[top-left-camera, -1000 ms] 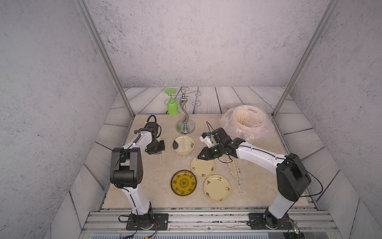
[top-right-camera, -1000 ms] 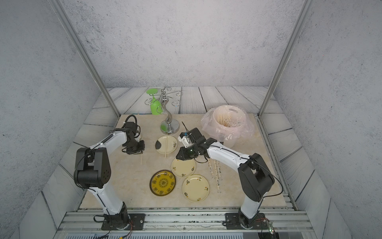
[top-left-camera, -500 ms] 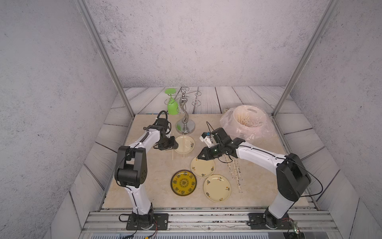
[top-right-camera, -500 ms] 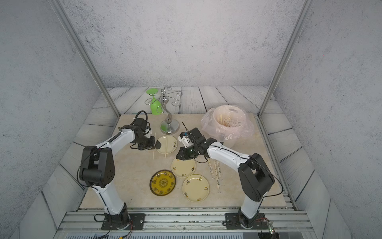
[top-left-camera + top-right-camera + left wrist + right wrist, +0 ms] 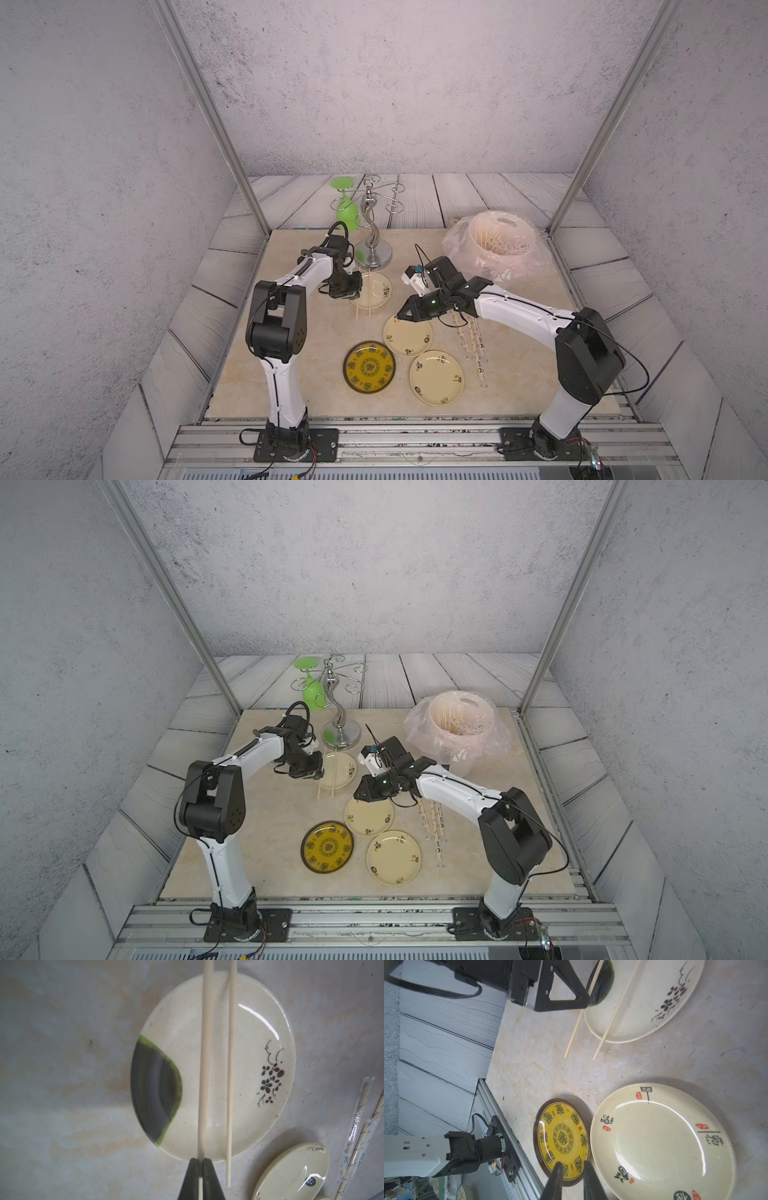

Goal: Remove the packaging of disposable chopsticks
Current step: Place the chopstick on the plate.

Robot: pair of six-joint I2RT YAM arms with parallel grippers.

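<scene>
The left pincer (image 5: 200, 1164) is clamped tight on a bare chopstick (image 5: 206, 1043). It grips the stick near its middle, so the stick runs straight out ahead of its tips and passes over the flowered plate (image 5: 259, 1022), while a long part shows behind the fingers. Just beside this pincer, on the side toward the right arm, a second bare chopstick (image 5: 230, 1064) lies across the same plate. It is parallel to the held one and apart from it, and its nearer end overhangs the rim above the worktop (image 5: 62, 1064). Close to the left pincer, on the side away from the arm bases, stands a metal rack (image 5: 372, 249) with a green glass (image 5: 347, 212) hanging upside down. The right pincer (image 5: 572, 1164) is only narrowly parted, with nothing between its fingers. Below its tips a yellow plate (image 5: 562, 1136) sits just beside a cream plate (image 5: 654, 1136). In a top view this pincer hovers by the far rim of that cream plate, well apart from the left pincer. Behind the right pincer, partly under its wrist, a few wrapped chopsticks (image 5: 471, 336) lie side by side on the worktop inside their clear sleeves (image 5: 355, 1118). Farther behind it stands a bin (image 5: 498, 245) lined with a pinkish bag, with pale sticks showing inside.
</scene>
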